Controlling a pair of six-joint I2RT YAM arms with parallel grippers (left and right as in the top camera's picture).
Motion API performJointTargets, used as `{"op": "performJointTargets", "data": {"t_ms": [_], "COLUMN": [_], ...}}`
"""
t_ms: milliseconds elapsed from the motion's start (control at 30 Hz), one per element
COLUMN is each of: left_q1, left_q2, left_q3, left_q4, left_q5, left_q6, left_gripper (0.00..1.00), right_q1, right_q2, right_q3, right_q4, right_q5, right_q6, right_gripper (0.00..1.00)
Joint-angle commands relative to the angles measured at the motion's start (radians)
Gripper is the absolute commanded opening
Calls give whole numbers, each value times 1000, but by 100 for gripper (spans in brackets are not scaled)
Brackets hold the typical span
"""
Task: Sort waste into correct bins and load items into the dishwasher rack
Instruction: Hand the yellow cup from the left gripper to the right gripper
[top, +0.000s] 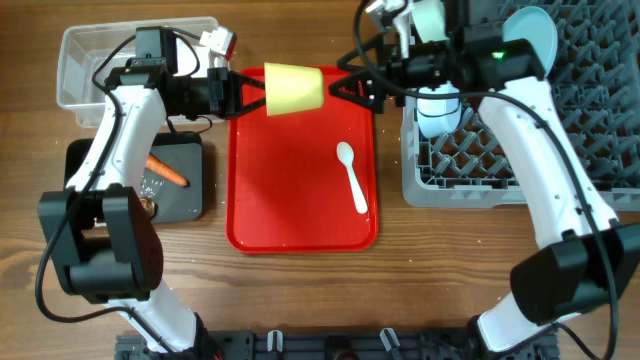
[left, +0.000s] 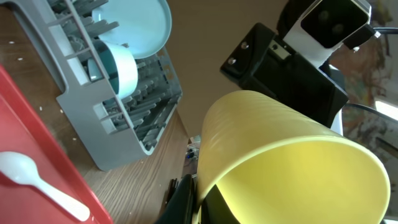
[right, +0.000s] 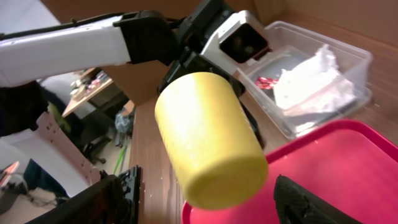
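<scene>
— hands first?
— left hand (top: 252, 92) pinching the small yellow cup (top: 293, 89) by the wall at its mouth, cup on its side in the air above the far edge of the red tray (top: 290, 200). gripped at the rim, probably to leave the closed bottom free for a second grip.
— and opposite?
— right hand (top: 338, 87) spread, fingers still short of the cup's bottom end, nothing pinched. looks like a hand-over, judging by the two hands facing each other along the cup.
— why pass it across?
— likely reach: grey dishwasher rack (top: 460, 185) on the right of the desk (top: 300, 290), beside the right arm. already loaded with a light blue plate (top: 535, 35) and a teal bowl (left: 118, 65) among the pegs.
— further out?
— white plastic spoon (top: 351, 176) flat on the red tray, not yet loaded. clear tub (top: 85, 60) at far left with the crumpled napkin (right: 311, 78) and a red wrapper (right: 268, 82) inside. black tray (top: 185, 205) nearer, with the carrot (top: 167, 172) on it.
— risk?
— letting go on the left before a firm grip on the right: cup down onto the tray.
</scene>
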Motion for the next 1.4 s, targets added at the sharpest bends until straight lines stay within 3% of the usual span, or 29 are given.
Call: {"op": "performJointTargets", "data": {"t_ms": [0, 567, 933, 1067, 1200, 1300, 1367], "left_q1": [-1, -1, -1, -1, -1, -1, -1], "left_q2": [-35, -35, -35, -35, -35, -35, -35], "left_q3": [19, 19, 19, 19, 19, 19, 19], "left_q4": [3, -1, 0, 0, 0, -1, 0], "left_q5": [50, 50, 50, 50, 50, 50, 49], "left_q6": [27, 27, 27, 27, 27, 27, 27], "left_gripper": [4, 4, 4, 4, 4, 4, 15], "right_q1": [23, 95, 108, 108, 108, 104, 94], "right_q2": [36, 82, 151, 151, 151, 151, 151], "right_q3": [2, 2, -9, -10, -10, -10, -10], "right_q4": [37, 124, 72, 102, 126, 135, 148], "right_q5": [-64, 12, -12, -50, -84, -103, -114], "right_q6": [-31, -54, -54, -53, -53, -53, -51], "right_gripper": [81, 79, 75, 70, 59, 57, 55]}}
